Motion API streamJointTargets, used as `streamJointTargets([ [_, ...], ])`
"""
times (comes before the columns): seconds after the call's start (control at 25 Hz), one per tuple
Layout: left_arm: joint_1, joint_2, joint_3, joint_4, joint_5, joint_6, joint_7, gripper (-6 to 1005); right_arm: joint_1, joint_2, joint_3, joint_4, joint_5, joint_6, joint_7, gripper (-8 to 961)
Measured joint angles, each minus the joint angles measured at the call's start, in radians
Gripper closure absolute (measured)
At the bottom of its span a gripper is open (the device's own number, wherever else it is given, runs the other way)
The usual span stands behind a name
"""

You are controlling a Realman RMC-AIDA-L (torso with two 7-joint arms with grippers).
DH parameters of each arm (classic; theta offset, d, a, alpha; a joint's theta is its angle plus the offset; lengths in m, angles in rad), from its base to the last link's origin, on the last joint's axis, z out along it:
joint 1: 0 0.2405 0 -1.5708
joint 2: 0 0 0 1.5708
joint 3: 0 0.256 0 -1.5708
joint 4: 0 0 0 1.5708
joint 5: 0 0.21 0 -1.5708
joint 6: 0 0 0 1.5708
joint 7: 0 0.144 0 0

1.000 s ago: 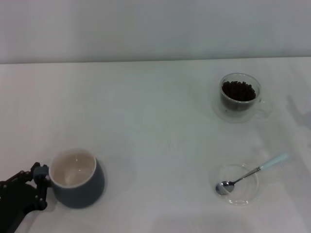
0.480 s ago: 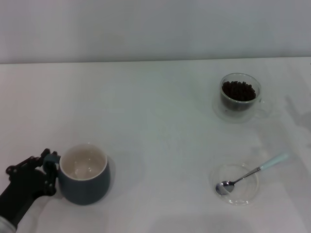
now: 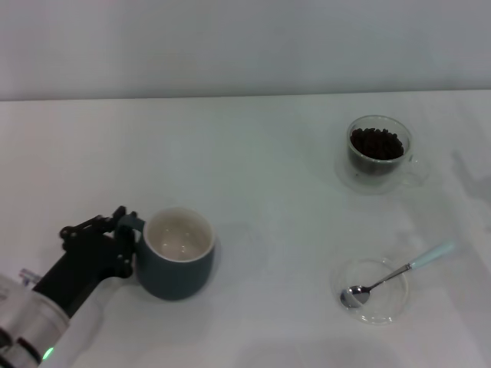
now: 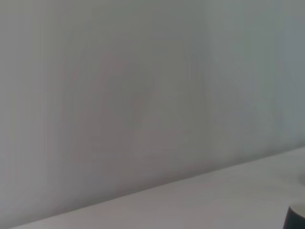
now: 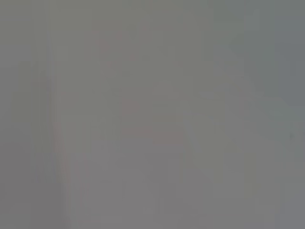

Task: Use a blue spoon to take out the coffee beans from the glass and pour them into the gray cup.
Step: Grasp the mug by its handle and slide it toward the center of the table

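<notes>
The gray cup (image 3: pixel 175 277) stands upright at the front left of the white table, its cream inside showing no beans. My left gripper (image 3: pixel 129 239) is shut on the cup's handle from the left side. The glass (image 3: pixel 377 153) with the coffee beans (image 3: pixel 376 143) stands at the far right. The blue spoon (image 3: pixel 399 272) lies across a flat clear dish (image 3: pixel 383 314) at the front right, bowl in the dish, pale blue handle pointing away to the right. My right gripper is out of view.
The white table (image 3: pixel 261 176) runs back to a plain wall. The left wrist view shows only wall, table edge and a dark sliver (image 4: pixel 295 218) in one corner. The right wrist view shows only blank grey.
My left gripper has carried the gray cup to the right and farther from the front edge. The glass, spoon and dish have not moved.
</notes>
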Motion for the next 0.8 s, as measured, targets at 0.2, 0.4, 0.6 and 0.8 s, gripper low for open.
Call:
streamJointTargets([
  [0.2, -0.022, -0.001, 0.001, 0.048, 0.007, -0.058, 0.073, 882, -0.003, -0.001, 0.004, -0.003, 0.001, 0.001, -0.001, 120],
  [0.4, -0.028, -0.003, 0.002, 0.064, 0.04, -0.069, 0.077, 883, -0.005, -0.002, 0.005, -0.008, 0.003, 0.001, -0.002, 121],
  [0.6, -0.026, -0.003, 0.002, 0.068, 0.051, -0.08, 0.083, 885, -0.005, -0.002, 0.006, -0.015, 0.004, 0.003, -0.002, 121],
  [0.8, -0.018, -0.003, 0.002, 0.069, 0.061, -0.082, 0.083, 888, -0.005, -0.002, 0.006, -0.015, 0.004, 0.003, -0.003, 122],
])
